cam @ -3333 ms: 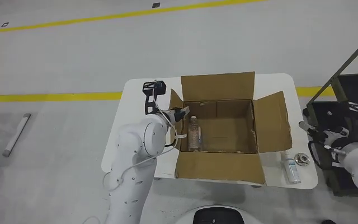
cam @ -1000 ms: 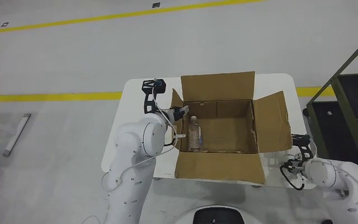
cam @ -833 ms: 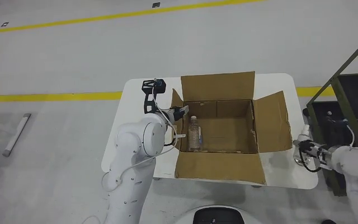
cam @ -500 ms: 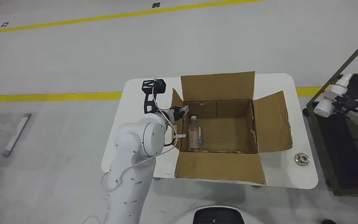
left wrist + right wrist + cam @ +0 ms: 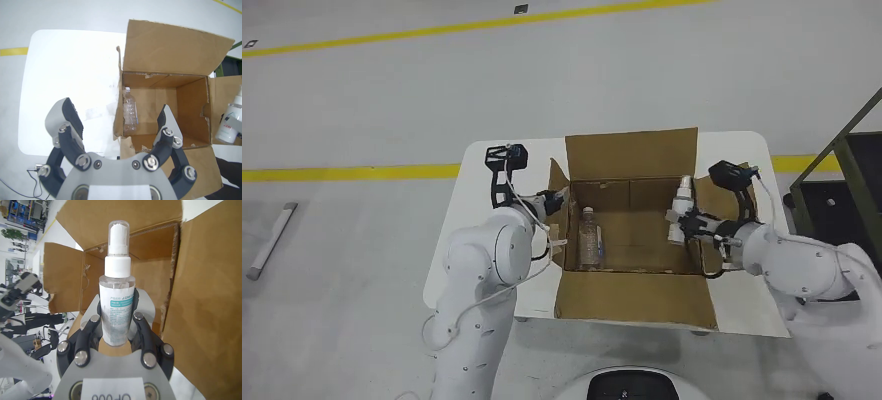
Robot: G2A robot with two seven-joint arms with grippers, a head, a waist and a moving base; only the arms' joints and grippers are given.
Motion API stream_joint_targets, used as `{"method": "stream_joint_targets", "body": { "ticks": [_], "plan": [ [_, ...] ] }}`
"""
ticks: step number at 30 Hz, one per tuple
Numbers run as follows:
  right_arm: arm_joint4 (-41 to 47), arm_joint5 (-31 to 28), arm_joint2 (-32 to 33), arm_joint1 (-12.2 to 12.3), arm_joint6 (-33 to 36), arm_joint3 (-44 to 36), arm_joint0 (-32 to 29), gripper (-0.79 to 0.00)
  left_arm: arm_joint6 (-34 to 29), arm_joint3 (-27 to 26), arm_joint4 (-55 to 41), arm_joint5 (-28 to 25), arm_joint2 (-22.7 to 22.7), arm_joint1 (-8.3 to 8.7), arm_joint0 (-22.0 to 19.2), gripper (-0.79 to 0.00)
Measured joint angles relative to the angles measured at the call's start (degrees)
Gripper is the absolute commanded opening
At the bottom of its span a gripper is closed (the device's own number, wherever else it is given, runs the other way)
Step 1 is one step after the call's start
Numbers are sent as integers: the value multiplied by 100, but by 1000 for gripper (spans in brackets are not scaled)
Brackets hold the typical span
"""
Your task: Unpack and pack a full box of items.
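An open cardboard box [image 5: 637,296] stands on the white table [image 5: 492,215]. A clear plastic water bottle [image 5: 588,238] lies inside along the box's left wall, also in the left wrist view [image 5: 130,115]. My right gripper [image 5: 689,228] is shut on a white spray bottle [image 5: 680,205] over the right part of the box's opening. In the right wrist view the spray bottle [image 5: 117,289] sits upright between the fingers [image 5: 135,298], its capped nozzle pointing away. My left gripper [image 5: 121,117] hangs open and holds nothing above the box's left wall [image 5: 118,98].
All box flaps are folded outward; the far flap [image 5: 170,53] stands up and the right flap [image 5: 204,294] lies beside my right gripper. A dark green cart [image 5: 842,190] stands past the table's right edge. Bare table [image 5: 66,72] lies left of the box.
The right arm took the spray bottle from the table right of the box, swung out toward the cart, and now holds it over the box. The left arm barely shifted.
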Motion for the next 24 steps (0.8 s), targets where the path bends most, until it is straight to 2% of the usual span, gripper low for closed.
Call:
{"method": "stream_joint_targets", "body": {
  "ticks": [9,15,24],
  "plan": [
    [-910,826,-1752,-241,-27,1336,1075,-785,-188,-326,507,268,-271,35,402,0],
    [-1721,1188,-2774,-458,274,2083,1870,-785,-203,-341,545,281,-278,35,421,0],
    [-1681,1277,-2856,-507,324,2252,2019,-785,-203,-341,544,280,-278,35,421,0]
  ]
}}
